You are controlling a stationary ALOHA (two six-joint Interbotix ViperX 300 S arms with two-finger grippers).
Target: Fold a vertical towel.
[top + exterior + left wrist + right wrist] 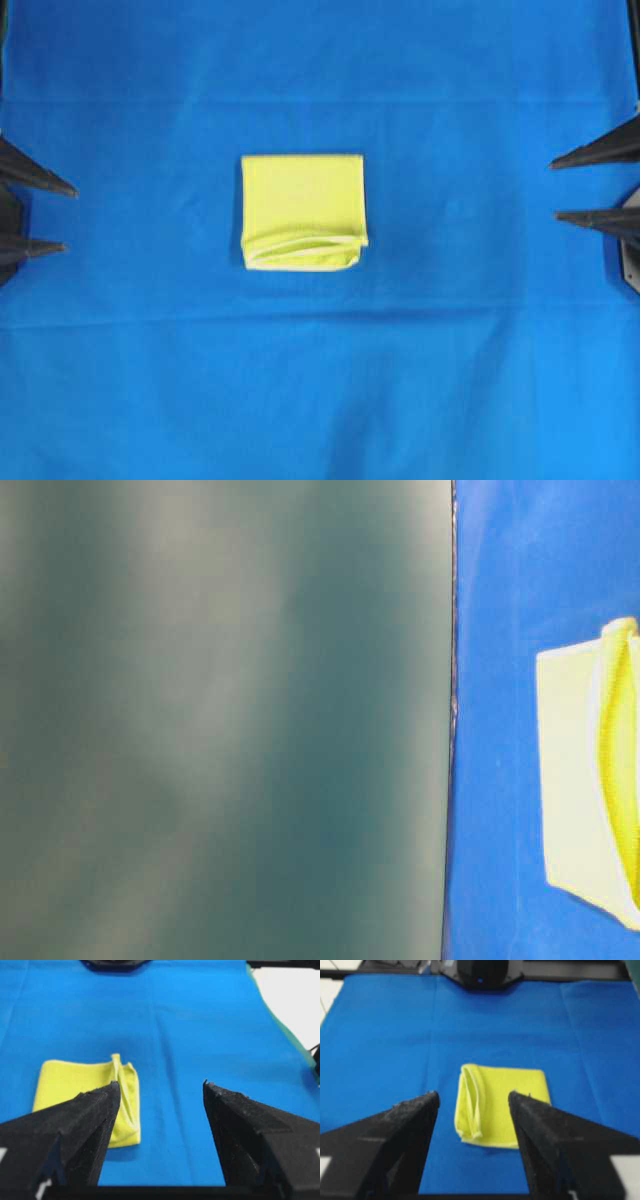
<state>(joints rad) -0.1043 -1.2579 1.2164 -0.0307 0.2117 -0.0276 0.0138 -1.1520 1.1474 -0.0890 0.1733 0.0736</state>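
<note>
Towel [303,210] lies folded at centre of the blue cloth [320,400], loose hems at its 6 o'clock edge. Left gripper [55,216] at 9 o'clock, right gripper [570,187] at 3 o'clock, jaws spread, empty. You appear finished; only retract.

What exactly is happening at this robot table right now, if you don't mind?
A bright yellow microfibre towel lies folded into a compact rectangle in the middle of the large blue cloth. Neither arm is touching it: the left gripper and the right gripper sit open and empty at opposite edges, well apart from the towel.
</note>
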